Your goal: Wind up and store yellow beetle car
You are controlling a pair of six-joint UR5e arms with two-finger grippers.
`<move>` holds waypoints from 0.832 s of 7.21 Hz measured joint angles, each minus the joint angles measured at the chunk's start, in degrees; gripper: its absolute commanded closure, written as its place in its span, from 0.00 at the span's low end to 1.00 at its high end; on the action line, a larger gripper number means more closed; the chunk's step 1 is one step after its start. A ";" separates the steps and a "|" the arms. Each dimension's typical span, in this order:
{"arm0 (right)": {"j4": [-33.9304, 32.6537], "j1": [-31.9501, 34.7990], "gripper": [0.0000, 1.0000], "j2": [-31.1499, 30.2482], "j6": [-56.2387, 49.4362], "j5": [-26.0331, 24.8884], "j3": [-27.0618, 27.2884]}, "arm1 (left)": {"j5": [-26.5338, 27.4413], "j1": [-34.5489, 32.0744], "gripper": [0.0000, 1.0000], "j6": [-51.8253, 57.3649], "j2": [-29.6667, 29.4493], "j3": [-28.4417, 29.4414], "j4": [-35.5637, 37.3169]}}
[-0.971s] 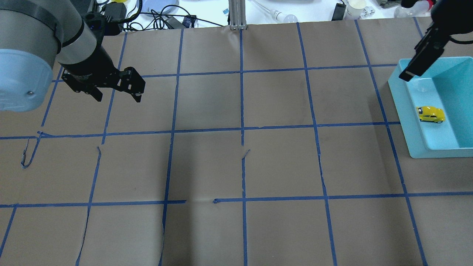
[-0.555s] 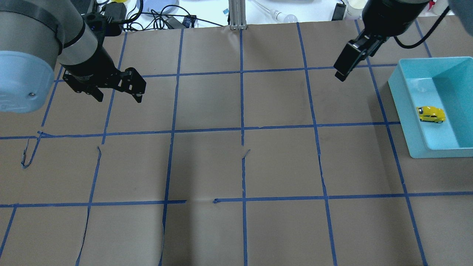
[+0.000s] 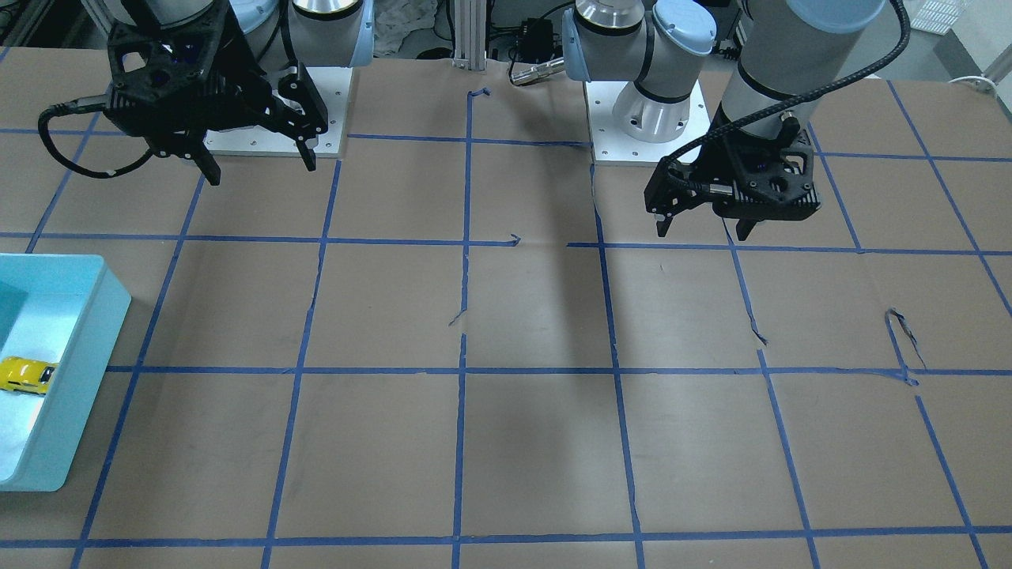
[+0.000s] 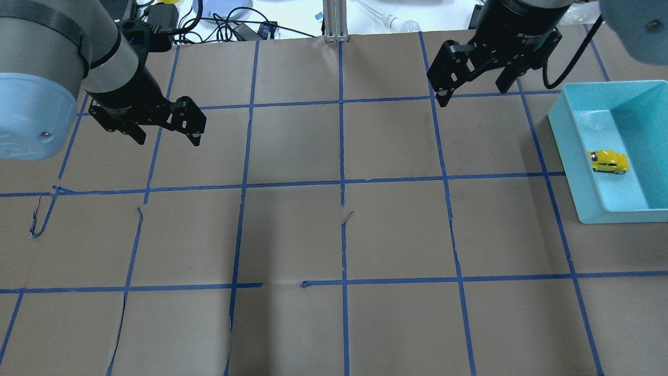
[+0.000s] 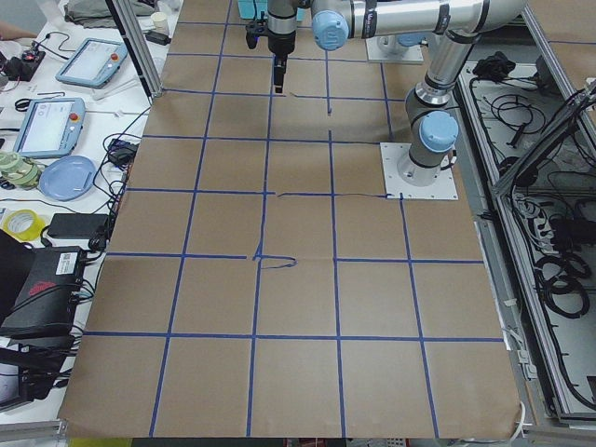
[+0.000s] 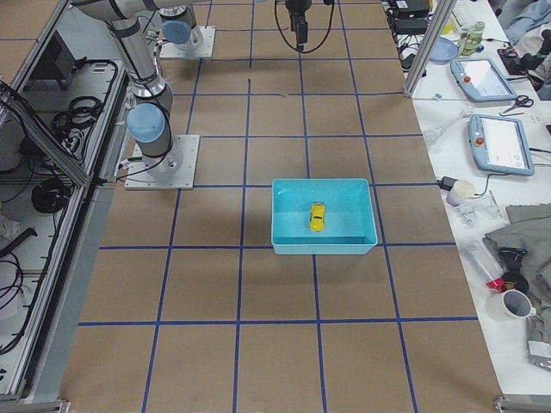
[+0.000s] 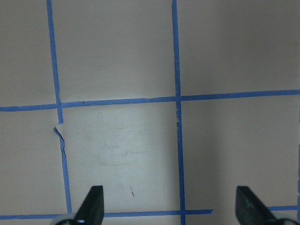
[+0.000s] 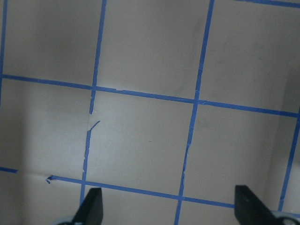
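Note:
The yellow beetle car [image 4: 608, 162] lies inside the turquoise bin [image 4: 566, 156] at the table's right side. It also shows in the front view [image 3: 24, 374] and in the right side view [image 6: 317, 217]. My right gripper [image 4: 472, 96] is open and empty, above the table left of the bin and well clear of it. It also shows in the front view [image 3: 261, 171] and its wrist view [image 8: 168, 206]. My left gripper [image 4: 168, 140] is open and empty at the far left, also seen in the front view [image 3: 702, 233] and its wrist view [image 7: 169, 206].
The table is brown paper with a blue tape grid, torn in places [image 4: 347, 216]. An aluminium post [image 4: 334, 21] stands at the far edge, with cables and a light bulb [image 4: 409, 24] behind it. The arm bases [image 3: 648, 118] are on the robot's side.
My right arm has swung left, from over the bin's far corner to above the table left of it, and its gripper has turned. The car and the left arm have not moved.

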 measured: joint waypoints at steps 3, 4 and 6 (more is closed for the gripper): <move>-0.12 0.03 0.00 -0.09 3.47 -1.05 0.83 | 0.15 0.00 0.00 0.00 -0.01 -0.01 0.00; -0.20 -0.03 0.00 0.13 3.52 -1.37 1.05 | 0.16 0.00 0.00 0.01 -0.01 -0.02 0.02; -0.55 -0.03 0.00 0.70 4.01 -6.70 1.21 | 0.15 0.00 0.00 0.00 -0.01 -0.02 0.08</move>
